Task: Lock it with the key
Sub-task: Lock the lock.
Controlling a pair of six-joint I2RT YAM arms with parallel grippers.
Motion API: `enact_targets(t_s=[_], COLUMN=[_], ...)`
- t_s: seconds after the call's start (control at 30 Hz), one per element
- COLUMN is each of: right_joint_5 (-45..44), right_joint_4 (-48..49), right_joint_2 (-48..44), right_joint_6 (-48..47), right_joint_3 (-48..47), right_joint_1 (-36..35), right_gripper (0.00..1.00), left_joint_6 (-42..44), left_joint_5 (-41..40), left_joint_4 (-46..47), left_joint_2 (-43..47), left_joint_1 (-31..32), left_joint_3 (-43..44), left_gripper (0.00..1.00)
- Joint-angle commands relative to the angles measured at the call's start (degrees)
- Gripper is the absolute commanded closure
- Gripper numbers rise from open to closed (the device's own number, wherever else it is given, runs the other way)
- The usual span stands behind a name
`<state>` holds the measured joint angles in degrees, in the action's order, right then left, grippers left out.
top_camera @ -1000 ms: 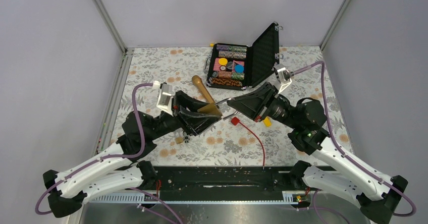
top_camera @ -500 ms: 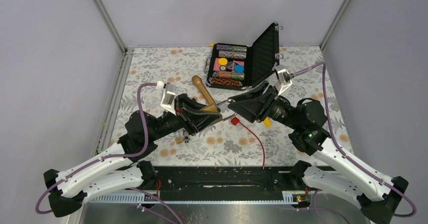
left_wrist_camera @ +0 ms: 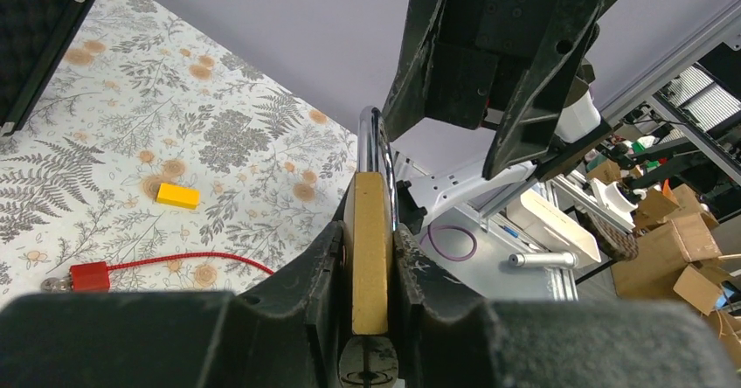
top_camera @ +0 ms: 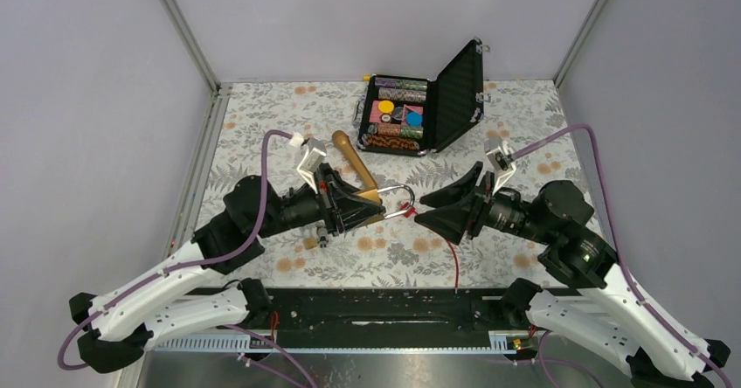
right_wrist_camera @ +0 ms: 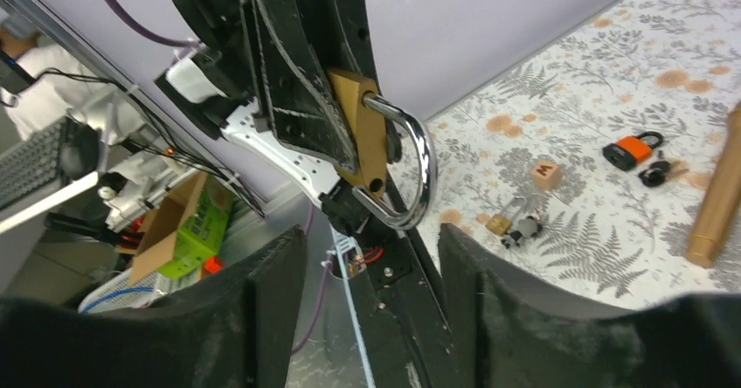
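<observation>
A brass padlock (top_camera: 370,198) with a silver shackle (top_camera: 404,201) is held above the table, and my left gripper (top_camera: 356,206) is shut on its body. The left wrist view shows the brass body (left_wrist_camera: 371,248) edge-on, pinched between both pads. The shackle (right_wrist_camera: 421,165) points at my right gripper (top_camera: 434,211), which stands open a short way to the right with nothing between its fingers (right_wrist_camera: 271,292). The key (left_wrist_camera: 54,285), with its red tag (left_wrist_camera: 87,276) and red cord (top_camera: 454,261), lies on the floral cloth below the padlock.
An open black case (top_camera: 454,95) of poker chips stands at the back. A wooden mallet (top_camera: 351,156) lies behind the padlock. A yellow block (left_wrist_camera: 177,196), an orange padlock (right_wrist_camera: 631,149), a small brass padlock (right_wrist_camera: 501,223) and a lettered cube (right_wrist_camera: 546,174) lie on the cloth.
My right gripper let go of the padlock, opened and drew back to the right. My left gripper shut on the padlock's body and lowered it slightly.
</observation>
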<state>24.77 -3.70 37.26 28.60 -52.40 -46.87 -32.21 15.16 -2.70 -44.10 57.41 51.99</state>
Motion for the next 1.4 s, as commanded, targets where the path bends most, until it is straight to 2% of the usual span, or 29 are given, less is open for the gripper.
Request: enact_targets(t_s=[0.0,0.07,0.13,0.17,0.27,0.37,0.4,0.47,0.5,0.53,0.6,0.63,0.7,0.73,0.8,0.87,0.97,1.03,1.13,1.2,1.23,1.37], right_joint_5=[-3.4,-2.5,0.4,1.2,1.8,2.0,1.9,1.7,1.5,1.4,2.2,2.8,3.8,3.7,3.6,4.3,4.6,5.9,8.1,8.8,9.3,11.0], right_joint_4=[-7.9,-4.4,1.0,2.8,4.7,6.3,6.5,6.6,7.3,9.0,11.4,12.1,13.7,14.6,15.7,17.3,22.5,28.2,32.5,33.2,33.6,35.3], right_joint_2=[0.5,0.3,-0.5,-0.9,-2.4,-3.3,-3.2,-3.5,-4.0,-4.6,-5.8,-6.2,-6.7,-6.9,-7.0,-6.6,-6.4,-6.7,-7.0,-7.0,-7.0,-7.0], right_joint_6=[-3.1,-2.4,-1.7,-1.5,-2.9,-3.4,-3.6,-3.9,-3.7,-3.3,-3.3,-3.5,-3.4,-3.1,-2.5,-1.0,3.7,6.6,8.0,8.0,8.1,9.0], right_joint_3=[-2.4,-0.6,1.9,2.9,3.9,4.7,4.8,5.5,6.6,8.2,11.2,11.9,12.9,13.4,14.3,15.1,17.5,19.9,21.5,21.7,21.7,21.6], right_joint_1=[-0.1,-0.1,-0.1,-0.1,-0.1,-0.2,-0.2,-0.1,-0.1,-0.1,-0.1,-0.1,-0.2,-0.1,-0.2,-0.1,-0.2,-0.2,-0.2,-0.2,-0.2,-0.2], right_gripper=[0.44,0.59,0.63,0.61,0.44,0.45,0.53,0.80,0.88,0.88,0.85,0.78,0.55,0.48,0.42,0.45,0.67,0.67,0.55,0.54,0.54,0.73], left_joint_6=[-0.5,-0.5,-0.2,0.1,1.2,2.6,3.0,3.2,2.8,2.2,0.5,-0.4,-1.7,-2.4,-3.4,-3.5,-0.9,1.6,3.2,3.8,4.0,4.7], left_joint_5=[3.8,5.7,7.7,8.5,10.2,13.0,13.9,15.4,15.8,16.5,17.4,17.6,18.0,18.4,19.1,19.6,20.5,22.2,22.8,23.1,23.1,21.9], left_joint_4=[2.8,1.1,0.8,0.7,0.1,-0.9,-1.2,-2.1,-2.1,-1.5,1.1,2.2,2.4,3.5,4.5,5.1,4.2,3.0,1.1,0.7,0.3,-0.9], left_joint_2=[-0.8,-2.0,-3.2,-3.6,-4.3,-5.7,-6.1,-6.7,-6.9,-6.8,-6.3,-6.2,-6.1,-6.2,-6.0,-5.5,-4.3,-3.8,-3.3,-3.3,-3.3,-3.7], left_joint_1=[-0.3,-0.4,-0.5,-0.6,-0.7,-0.9,-0.9,-1.0,-1.0,-1.0,-1.0,-1.0,-1.0,-1.0,-1.0,-1.0,-1.0,-1.0,-1.0,-1.0,-1.0,-0.9], left_joint_3=[6.1,7.1,8.0,8.1,8.7,10.0,10.5,11.4,11.6,11.4,10.1,9.4,8.5,8.3,7.8,7.3,6.4,5.8,5.3,5.4,5.5,5.8], left_gripper=[1.00,1.00,1.00,1.00,1.00,1.00,1.00,1.00,1.00,1.00,1.00,1.00,1.00,1.00,1.00,1.00,1.00,1.00,1.00,1.00,1.00,1.00])
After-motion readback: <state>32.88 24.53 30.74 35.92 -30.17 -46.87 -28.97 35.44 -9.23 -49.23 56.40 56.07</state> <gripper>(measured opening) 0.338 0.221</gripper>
